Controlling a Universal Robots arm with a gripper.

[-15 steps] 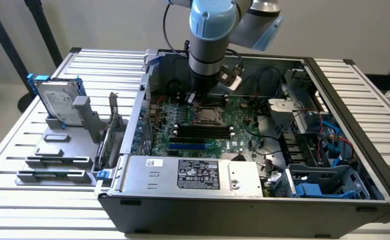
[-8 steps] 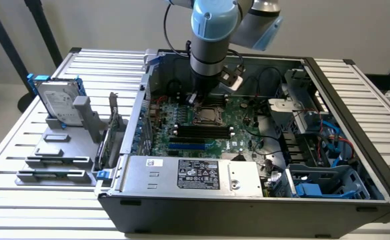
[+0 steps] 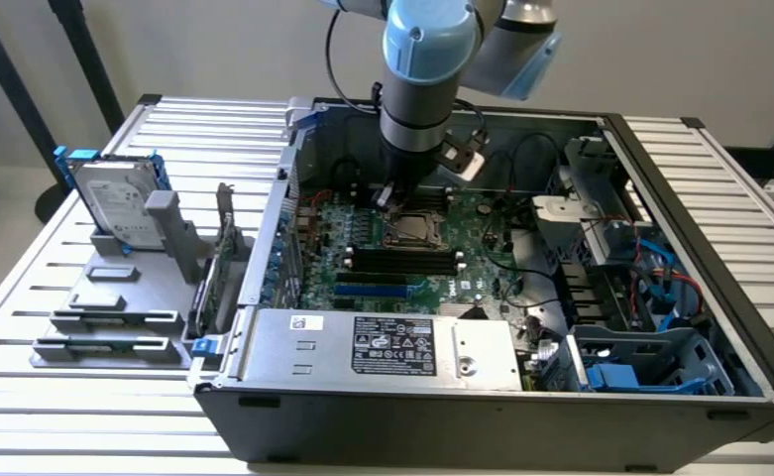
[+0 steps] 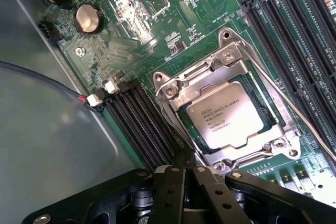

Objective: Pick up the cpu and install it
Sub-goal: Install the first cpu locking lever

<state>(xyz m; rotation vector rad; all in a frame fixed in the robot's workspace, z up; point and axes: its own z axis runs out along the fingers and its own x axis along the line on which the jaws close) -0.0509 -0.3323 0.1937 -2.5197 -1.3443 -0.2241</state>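
While the jaws are pressed together and hold nothing, the gripper (image 4: 185, 174) hovers just above the motherboard (image 4: 173, 35). Beyond it, the cpu (image 4: 226, 115) lies flat within its socket frame (image 4: 231, 61), inside the open computer case (image 3: 493, 397).

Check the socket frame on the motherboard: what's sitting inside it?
The cpu lies inside the socket frame, silver printed top facing up. The frame's edges overlap its rim, and the chip covers the contacts beneath. The gripper is shut, holding nothing.

Bright, even light; glare on the motherboard (image 4: 157, 51), soft shadows.
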